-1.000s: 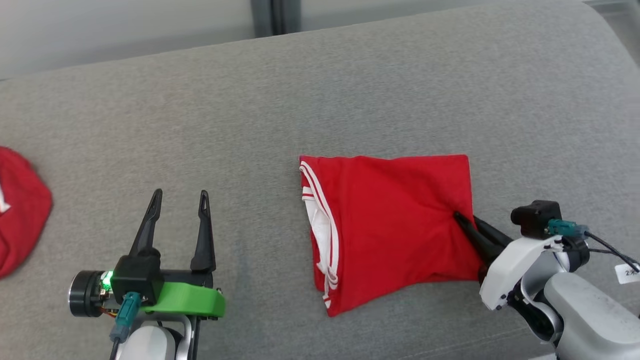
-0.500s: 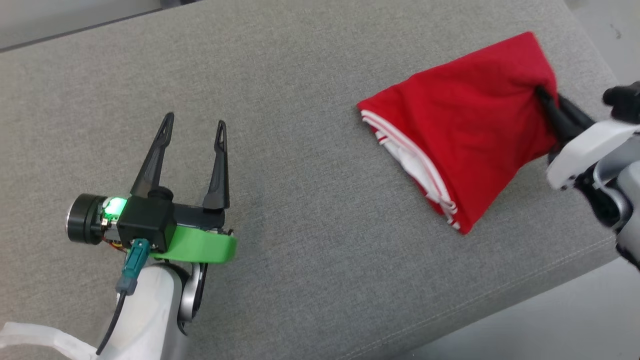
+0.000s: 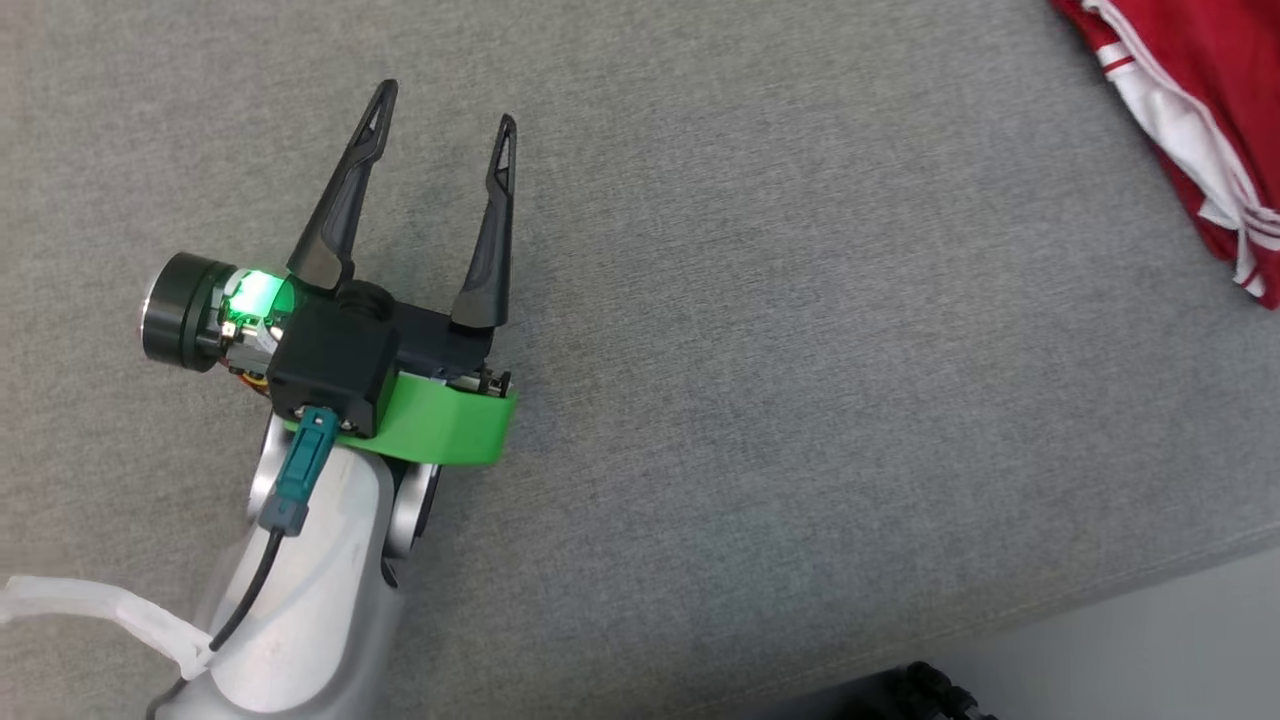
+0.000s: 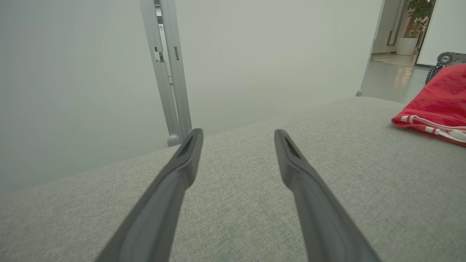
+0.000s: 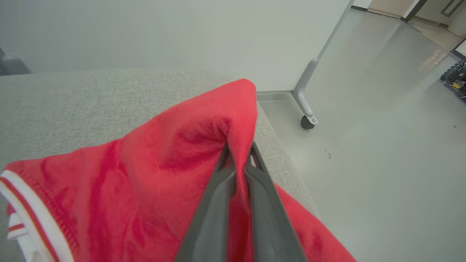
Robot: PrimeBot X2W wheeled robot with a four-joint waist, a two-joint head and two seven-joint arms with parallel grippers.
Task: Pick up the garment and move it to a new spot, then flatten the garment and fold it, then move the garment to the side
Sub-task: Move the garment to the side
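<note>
garment (image 5: pixel 138 174): pinched by right gripper (image 5: pixel 238 149) near right edge of surface (image 3: pixel 800 400) (folded)
left gripper (image 3: pixel 446 103): apart, empty, well left

One garment (image 3: pixel 1225 50), two tools (image 3: pixel 446 103) (image 5: pixel 240 147)
</note>
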